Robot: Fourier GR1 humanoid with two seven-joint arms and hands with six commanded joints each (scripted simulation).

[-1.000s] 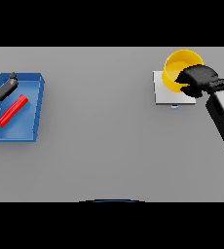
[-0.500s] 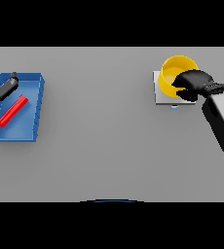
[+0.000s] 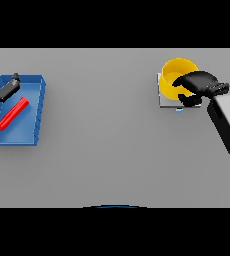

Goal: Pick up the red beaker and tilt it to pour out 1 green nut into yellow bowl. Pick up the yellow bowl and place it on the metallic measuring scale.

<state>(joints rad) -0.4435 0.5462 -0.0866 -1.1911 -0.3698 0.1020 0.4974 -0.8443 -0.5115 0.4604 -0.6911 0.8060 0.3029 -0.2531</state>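
Note:
The yellow bowl [image 3: 173, 73] sits over the metallic measuring scale [image 3: 167, 102] at the back right of the table. My right hand [image 3: 199, 81] comes in from the right and is curled round the bowl's right rim, thumb on the near side. The red beaker [image 3: 13, 113] lies on its side in a blue tray [image 3: 29, 127] at the far left. Just above the beaker, at the tray's left edge, my left hand [image 3: 5, 90] is stretched out with straight fingers, not gripping it. No green nut shows in the bowl or elsewhere.
The scale's near edge carries a small blue mark [image 3: 179, 110]. The grey table [image 3: 102, 140] stretches between the tray and the scale.
My right hand has carried the yellow bowl a little left and nearer, so it now covers more of the scale. The left hand and beaker have stayed put.

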